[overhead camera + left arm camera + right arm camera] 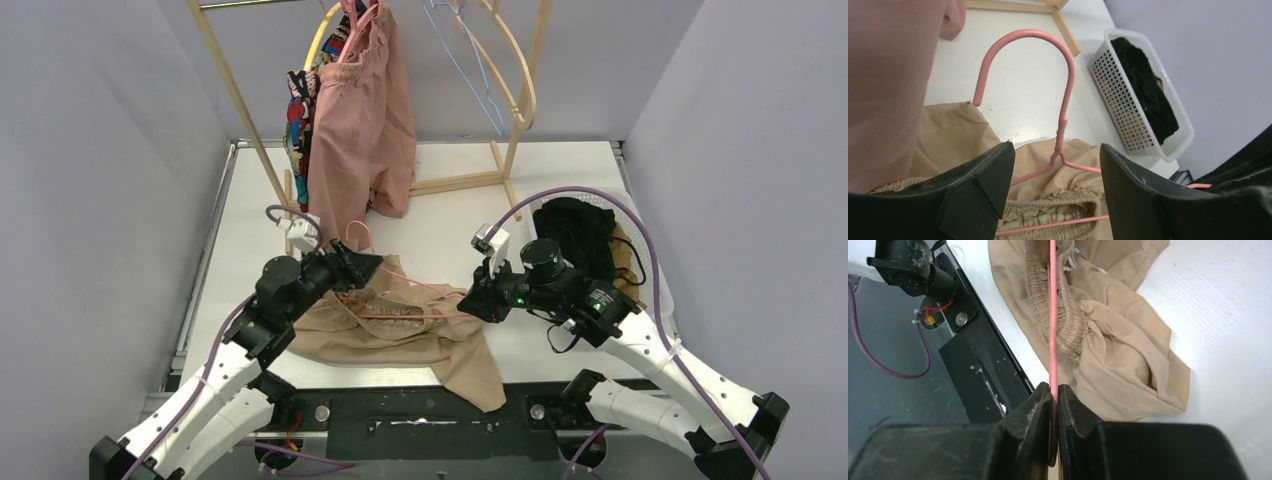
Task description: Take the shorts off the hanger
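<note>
Beige shorts (405, 335) lie crumpled on the table near the front edge, with a pink wire hanger (405, 316) held above their gathered waistband (1058, 205). My right gripper (472, 298) is shut on the hanger's bottom wire (1052, 315) at its right end, beside the beige cloth (1113, 350). My left gripper (365, 262) is open, its jaws set either side of the hanger's neck (1062, 125) just above the waistband and touching nothing. Dusty pink shorts (360, 130) and comic-print shorts (297, 120) hang on the rack. Black shorts (575, 232) lie in the basket.
A wooden rack (512, 140) stands at the back with empty wire hangers (470, 70). A white perforated basket (1128, 100) sits on the right of the table. The table's front edge and black base plate (978, 365) are close in front of the beige shorts.
</note>
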Motion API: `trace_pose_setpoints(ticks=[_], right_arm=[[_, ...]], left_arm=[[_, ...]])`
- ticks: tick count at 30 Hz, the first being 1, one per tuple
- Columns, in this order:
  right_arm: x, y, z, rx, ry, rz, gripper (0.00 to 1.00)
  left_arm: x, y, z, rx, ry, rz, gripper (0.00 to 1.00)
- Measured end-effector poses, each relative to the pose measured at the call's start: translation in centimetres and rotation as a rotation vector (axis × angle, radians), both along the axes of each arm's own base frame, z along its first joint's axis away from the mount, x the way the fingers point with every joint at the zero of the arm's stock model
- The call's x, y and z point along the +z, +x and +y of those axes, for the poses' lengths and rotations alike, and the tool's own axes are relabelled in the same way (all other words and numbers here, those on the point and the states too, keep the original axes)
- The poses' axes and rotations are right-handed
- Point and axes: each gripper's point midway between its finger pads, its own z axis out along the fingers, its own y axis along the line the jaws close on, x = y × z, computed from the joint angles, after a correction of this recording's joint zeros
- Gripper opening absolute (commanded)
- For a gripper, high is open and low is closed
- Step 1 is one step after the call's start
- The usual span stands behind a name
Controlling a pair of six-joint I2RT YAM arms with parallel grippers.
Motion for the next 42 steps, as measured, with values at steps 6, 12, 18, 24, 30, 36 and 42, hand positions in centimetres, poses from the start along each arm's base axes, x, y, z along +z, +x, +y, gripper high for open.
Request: trace_pose_setpoints(ticks=[6,12,18,24,30,36,42], right_arm=[[0.1,-0.2,0.1,0.003,0.007,0.012,0.00],[0.0,-0.3,0.1,0.004,0.010,0.023,0.07],[-0.3,-0.7,-0.1,0.004,-0.002,0.047,0.30],[-0.5,-1.1,-0.2,0.014,-0.008,0.068,0.32],[-1.9,-1.5,-0.6,0.013,-0.069,0.129,0.28],[-1.7,-1.7,-0.8,0.028,-0.092,0.135,0.00],[-0.4,-2.3,-0.8,0.047,-0.065,0.108,0.00]], left_arm=[[-2.1,0.7,-1.9,-0.057,0.015,0.093,0.12],[-1.4,0.6,-2.5,-0.082,0.030,0.068,0.00],[0.8,0.0,-3.4,-0.115,0.083,0.009,0.00],[5.5,-1.2,-5.5,-0.171,0.099,-0.121,0.00],[5.2,-0.7,-6.5,-0.152,0.203,-0.150,0.00],[6.1,-0.9,-6.5,-0.142,0.225,-0.192,0.00],[7.0,-1.4,-6.5,-0.155,0.205,-0.217,0.34]])
